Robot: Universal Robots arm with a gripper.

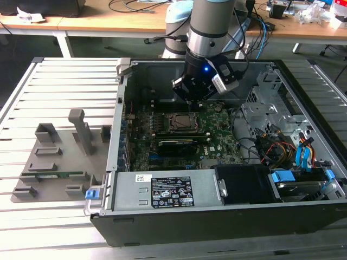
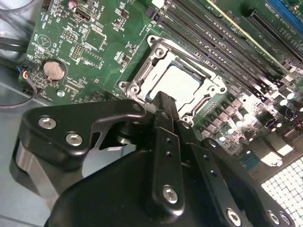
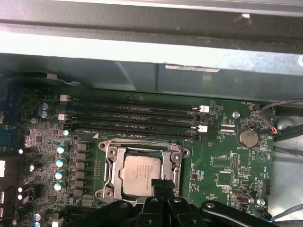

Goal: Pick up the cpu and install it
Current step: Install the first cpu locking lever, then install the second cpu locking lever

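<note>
On a slatted table (image 1: 59, 81) the open case (image 1: 217, 211) lay under the arm; the cpu (image 3: 141, 172) already sat in its socket (image 3: 110, 153); the gripper (image 3: 163, 185), fingers together and empty, hovered just above; any lift should stay straight, sparing the pins.

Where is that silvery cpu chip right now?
The cpu lies in the motherboard's socket frame, beside the memory slots, just below the gripper in both wrist views.
</note>
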